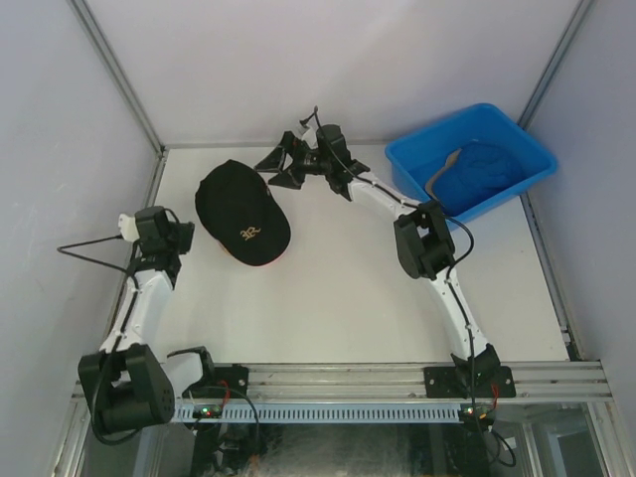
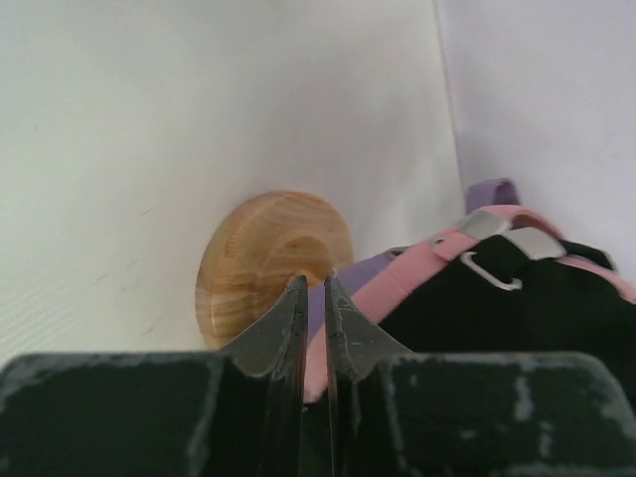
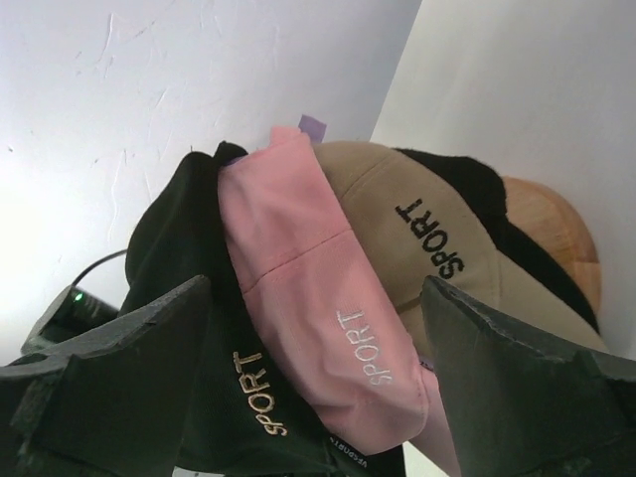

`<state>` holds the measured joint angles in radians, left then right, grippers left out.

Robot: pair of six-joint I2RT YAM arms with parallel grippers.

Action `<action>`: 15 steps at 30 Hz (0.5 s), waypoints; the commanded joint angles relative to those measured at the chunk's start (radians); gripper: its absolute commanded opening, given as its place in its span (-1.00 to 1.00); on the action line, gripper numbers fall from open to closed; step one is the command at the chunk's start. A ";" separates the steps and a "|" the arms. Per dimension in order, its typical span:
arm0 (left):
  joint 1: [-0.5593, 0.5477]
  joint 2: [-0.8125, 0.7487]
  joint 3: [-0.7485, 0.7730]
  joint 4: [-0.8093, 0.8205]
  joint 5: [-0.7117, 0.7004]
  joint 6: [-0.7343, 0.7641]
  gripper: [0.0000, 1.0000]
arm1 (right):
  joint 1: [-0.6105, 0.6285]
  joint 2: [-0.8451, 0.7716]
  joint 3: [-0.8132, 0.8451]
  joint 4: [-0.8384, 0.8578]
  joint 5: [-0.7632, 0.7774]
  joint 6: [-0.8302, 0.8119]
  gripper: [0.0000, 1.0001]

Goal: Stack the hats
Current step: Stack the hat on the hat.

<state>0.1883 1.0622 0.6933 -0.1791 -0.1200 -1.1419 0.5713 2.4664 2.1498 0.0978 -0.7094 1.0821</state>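
A pile of hats sits on a wooden stand (image 2: 253,258) at the back left of the table. From above only the top black hat (image 1: 241,212) with its gold logo shows. The right wrist view shows a black hat (image 3: 179,258), a pink hat (image 3: 298,268) and a tan hat (image 3: 397,199) fanned out, each marked SPORT. My right gripper (image 3: 318,288) (image 1: 281,167) is open, with its fingers on either side of the pink hat. My left gripper (image 2: 310,283) (image 1: 187,235) is at the pile's left edge, its jaws almost together. Pink fabric (image 2: 397,283) shows in the slit; whether it is pinched is unclear.
A blue plastic bin (image 1: 517,144) at the back right holds a blue hat (image 1: 487,169). A purple strap (image 2: 492,191) and a metal buckle (image 2: 492,270) show at the back of the pile. White walls close in the table at the back and on both sides.
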 commanded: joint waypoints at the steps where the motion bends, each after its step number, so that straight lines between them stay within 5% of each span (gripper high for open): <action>1: -0.021 0.080 0.064 0.038 0.039 0.001 -0.70 | 0.017 -0.021 0.025 0.061 -0.045 0.025 0.67; 15: -0.039 0.312 0.296 0.021 0.191 0.091 -0.70 | 0.025 -0.224 -0.358 0.242 0.033 0.047 0.64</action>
<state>0.1596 1.3315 0.8791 -0.1909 -0.0162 -1.0958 0.5903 2.3421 1.8763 0.2661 -0.7067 1.1393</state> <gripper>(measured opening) 0.147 0.814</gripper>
